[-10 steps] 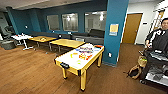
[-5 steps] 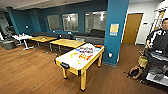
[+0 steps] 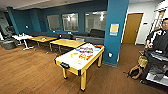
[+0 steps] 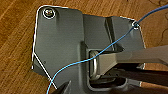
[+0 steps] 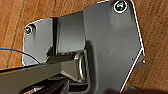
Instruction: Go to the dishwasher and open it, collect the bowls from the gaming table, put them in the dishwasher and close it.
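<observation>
The wooden floor [image 3: 30,72] is spreading in warm brown planks across a lounge with deep blue walls, and a square blue pillar [image 3: 116,30] is standing just behind the gaming bench [image 3: 75,65]. That bench, long and rectangular with a smooth white top and yellow wooden rim and legs, is sitting near the middle of the head view, well ahead of the robot. Small coloured shapes on its top are probably the bowls [image 3: 75,54], beside colourful printed graphics. By this showing, collecting is not yet begun; the dishwasher's state cannot be told. A person [image 3: 160,37] is standing at the right. Whether either hand is released or clenched cannot be told.
</observation>
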You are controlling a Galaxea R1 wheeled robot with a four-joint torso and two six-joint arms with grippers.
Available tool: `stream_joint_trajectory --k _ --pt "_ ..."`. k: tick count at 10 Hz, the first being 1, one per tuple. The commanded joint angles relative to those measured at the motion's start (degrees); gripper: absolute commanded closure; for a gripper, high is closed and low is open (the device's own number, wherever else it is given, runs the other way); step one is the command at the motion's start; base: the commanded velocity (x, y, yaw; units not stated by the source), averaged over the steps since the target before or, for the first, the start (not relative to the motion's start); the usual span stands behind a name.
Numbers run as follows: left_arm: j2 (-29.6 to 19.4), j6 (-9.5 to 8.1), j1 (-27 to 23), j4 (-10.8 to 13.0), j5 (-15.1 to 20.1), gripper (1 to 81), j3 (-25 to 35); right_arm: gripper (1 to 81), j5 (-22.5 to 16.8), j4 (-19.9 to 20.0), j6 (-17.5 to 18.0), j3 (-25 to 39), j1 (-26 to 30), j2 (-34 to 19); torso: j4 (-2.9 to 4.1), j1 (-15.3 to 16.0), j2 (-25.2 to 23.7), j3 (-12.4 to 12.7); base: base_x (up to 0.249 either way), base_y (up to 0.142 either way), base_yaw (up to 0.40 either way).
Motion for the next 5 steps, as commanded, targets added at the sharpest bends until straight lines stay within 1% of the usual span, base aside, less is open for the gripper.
stream_joint_trajectory --k 1,5 --pt "-0.25 0.46 -1.76 0.73 2.83 1.0 0.24 1.0 -2.81 0.1 -0.27 0.15 2.59 0.11 0.0 0.0 0.0 0.0 0.0 0.0 0.0" --pt "-0.34 0.46 -1.67 0.73 2.75 1.0 0.24 1.0 -2.81 0.1 -0.27 0.15 2.59 0.03 0.0 0.0 0.0 0.0 0.0 0.0 0.0"
